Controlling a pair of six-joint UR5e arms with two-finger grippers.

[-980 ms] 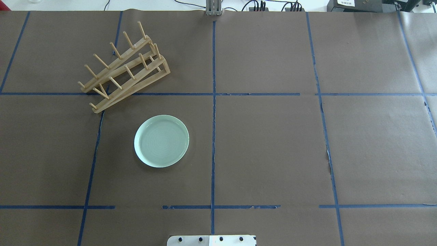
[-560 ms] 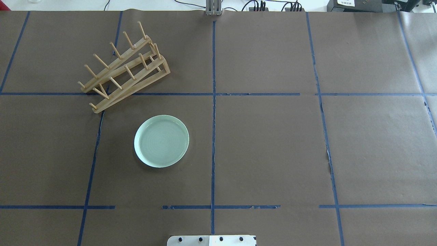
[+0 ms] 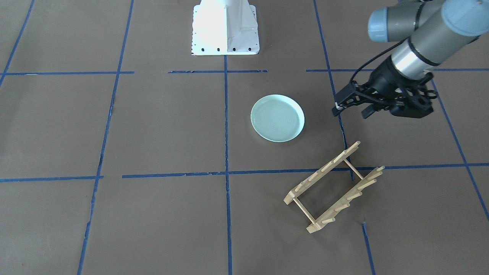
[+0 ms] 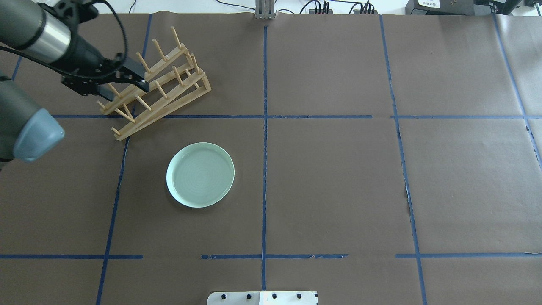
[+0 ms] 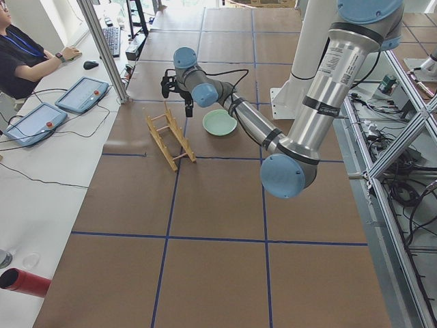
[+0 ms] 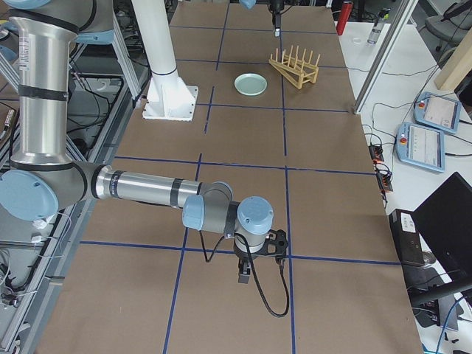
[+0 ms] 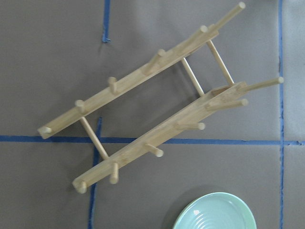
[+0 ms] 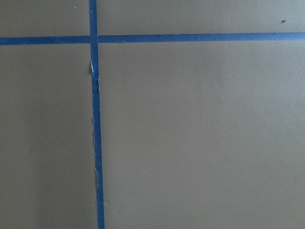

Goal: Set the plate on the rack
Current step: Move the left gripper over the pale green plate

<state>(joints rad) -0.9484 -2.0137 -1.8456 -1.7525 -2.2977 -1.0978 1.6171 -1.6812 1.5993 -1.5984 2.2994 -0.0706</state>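
Observation:
The pale mint-green plate (image 4: 200, 175) lies flat on the brown table, also seen in the front view (image 3: 277, 118) and at the bottom of the left wrist view (image 7: 215, 214). The wooden rack (image 4: 178, 99) stands empty beyond it at the far left, also shown in the front view (image 3: 324, 169) and the left wrist view (image 7: 128, 83). My left gripper (image 4: 125, 87) hovers over the rack's left end, open and empty (image 3: 350, 112). My right gripper (image 6: 245, 276) shows only in the right side view, far from both, and it is open and empty.
Blue tape lines divide the brown paper into squares. The robot's white base plate (image 4: 262, 298) sits at the near edge. An operator (image 5: 20, 51) sits at a side desk with tablets. A red cylinder (image 5: 27, 281) lies off the table's corner.
My left arm has come into the overhead view from the left and now hangs over the rack's left end. Plate and rack have not moved.

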